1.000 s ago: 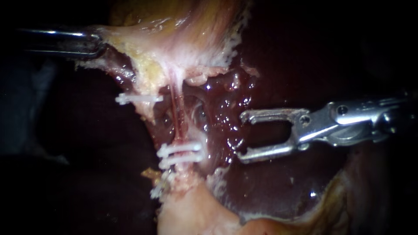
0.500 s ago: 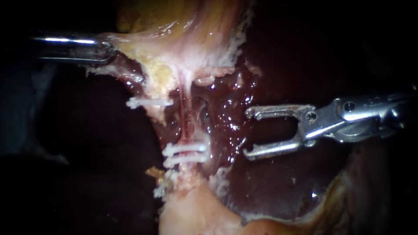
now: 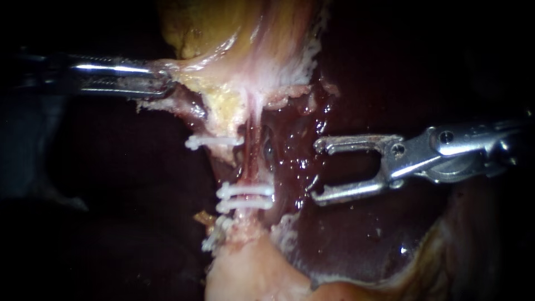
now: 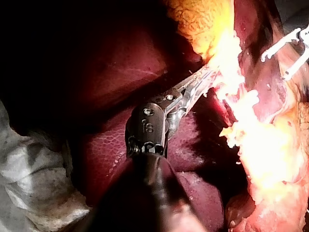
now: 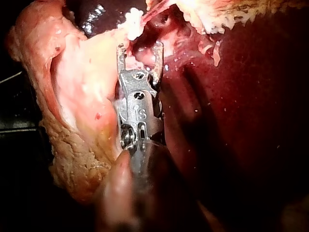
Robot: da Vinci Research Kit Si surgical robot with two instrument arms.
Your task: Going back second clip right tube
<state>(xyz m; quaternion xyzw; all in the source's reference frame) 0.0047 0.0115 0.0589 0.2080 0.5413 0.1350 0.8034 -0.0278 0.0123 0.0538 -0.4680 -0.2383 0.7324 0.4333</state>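
Endoscope view: left instrument (image 3: 163, 86) pincer clamped on gallbladder tissue (image 3: 267, 44), pulling left so right tube (image 3: 252, 161) stands taut, exposed. Two white clips (image 3: 245, 198) cross tube's lower end. Right instrument (image 3: 316, 171) pincer wide, empty, just right of tube, not touching; judged withdrawing.

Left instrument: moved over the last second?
Yes. The left instrument, jaws shut on tissue, moved rightward and slightly down against the liver, pulling the paired clips along.
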